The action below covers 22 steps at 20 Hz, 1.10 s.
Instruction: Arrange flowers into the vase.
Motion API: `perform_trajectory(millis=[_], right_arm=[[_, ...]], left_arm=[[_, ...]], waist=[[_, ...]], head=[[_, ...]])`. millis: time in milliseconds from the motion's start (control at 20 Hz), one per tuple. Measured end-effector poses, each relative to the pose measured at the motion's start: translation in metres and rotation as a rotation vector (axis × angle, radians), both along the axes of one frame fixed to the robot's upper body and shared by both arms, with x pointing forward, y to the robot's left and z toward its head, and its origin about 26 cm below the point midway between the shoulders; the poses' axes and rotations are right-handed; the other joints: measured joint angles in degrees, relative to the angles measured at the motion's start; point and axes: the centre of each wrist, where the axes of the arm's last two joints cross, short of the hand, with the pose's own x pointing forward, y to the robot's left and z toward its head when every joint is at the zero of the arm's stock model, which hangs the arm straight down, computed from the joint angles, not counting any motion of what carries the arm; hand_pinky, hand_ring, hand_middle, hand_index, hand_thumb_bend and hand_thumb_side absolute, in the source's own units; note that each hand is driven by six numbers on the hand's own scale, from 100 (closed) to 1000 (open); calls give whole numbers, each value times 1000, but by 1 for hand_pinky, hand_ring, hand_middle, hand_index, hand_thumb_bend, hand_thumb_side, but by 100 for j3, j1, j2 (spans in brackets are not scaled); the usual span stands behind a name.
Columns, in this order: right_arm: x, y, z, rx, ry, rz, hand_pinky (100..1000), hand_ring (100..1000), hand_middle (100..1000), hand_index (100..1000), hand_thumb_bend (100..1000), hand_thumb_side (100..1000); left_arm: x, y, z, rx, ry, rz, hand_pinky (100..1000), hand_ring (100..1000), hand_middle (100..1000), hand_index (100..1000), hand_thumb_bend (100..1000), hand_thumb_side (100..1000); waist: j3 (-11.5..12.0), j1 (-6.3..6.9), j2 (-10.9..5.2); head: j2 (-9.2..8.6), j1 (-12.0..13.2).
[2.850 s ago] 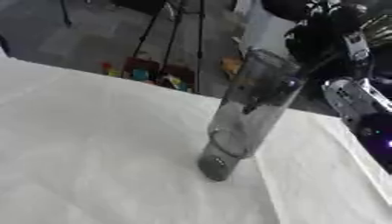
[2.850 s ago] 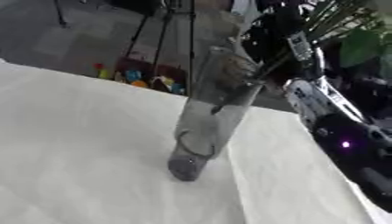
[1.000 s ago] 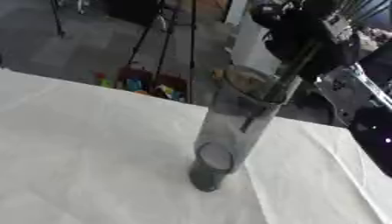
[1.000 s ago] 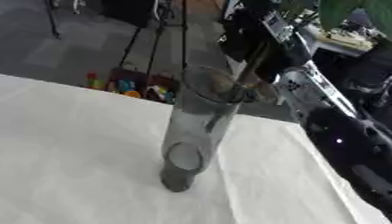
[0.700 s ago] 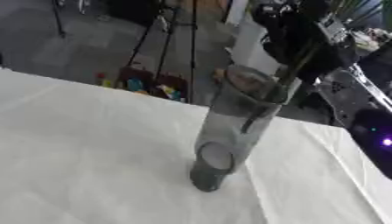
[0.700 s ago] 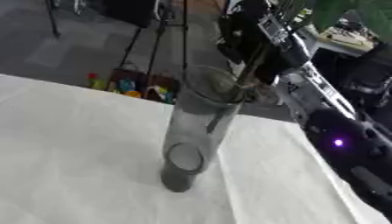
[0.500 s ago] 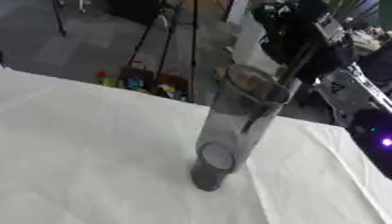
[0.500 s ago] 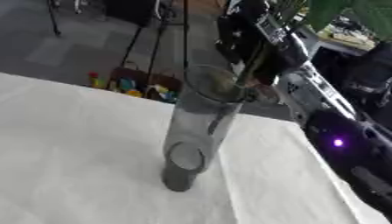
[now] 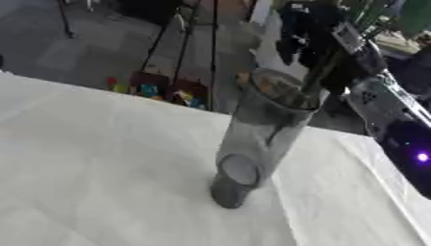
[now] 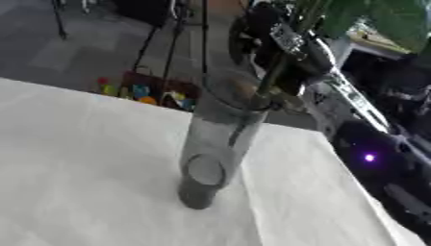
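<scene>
A tall smoky-grey glass vase [image 9: 252, 144] stands upright on the white table [image 9: 84, 173], slightly right of centre. My right hand [image 10: 282, 36], black, hovers just above the vase's rim, fingers curled round a dark green flower stem [image 10: 271, 74]. The stem slants down from the hand into the vase's mouth, and its lower part shows through the glass. Green leaves [image 10: 370, 19] of the flower spread above the hand at the top right. The blossom itself is out of view. My left hand shows in neither view.
My right arm [image 9: 387, 110] runs down the right side, with a purple light [image 9: 423, 157] on it. Beyond the table's far edge are tripod legs [image 9: 181, 38] and small colourful things on the floor [image 9: 151, 89]. White cloth spreads left and in front of the vase.
My right hand has risen a little and moved sideways. The camera has shifted a little; the vase stays put.
</scene>
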Motion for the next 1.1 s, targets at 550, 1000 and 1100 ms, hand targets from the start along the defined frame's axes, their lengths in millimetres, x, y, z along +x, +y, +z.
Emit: perform_trajectory(millis=[550,1000,1100], right_arm=[[1,0,-1,-71,-24,-31,543,657,291,571,100,260],[1,0,-4,-126,27,-54,564,679,289,574,100,176],[1,0,-4,-138,25,-68,563,678,287,566,100,174]], left_arm=[[0,0,0,2,1,0,689,1000,964,970,100,1000],[0,0,0,4,2,0,689,1000,965,970,100,1000],[0,0,0,5,2,0,689,1000,965,970,100,1000]], waist=[[-20,0,1],[-39,0,10],[-45,0,23]], head=[[-43,2],[-43,8],[-43,15]])
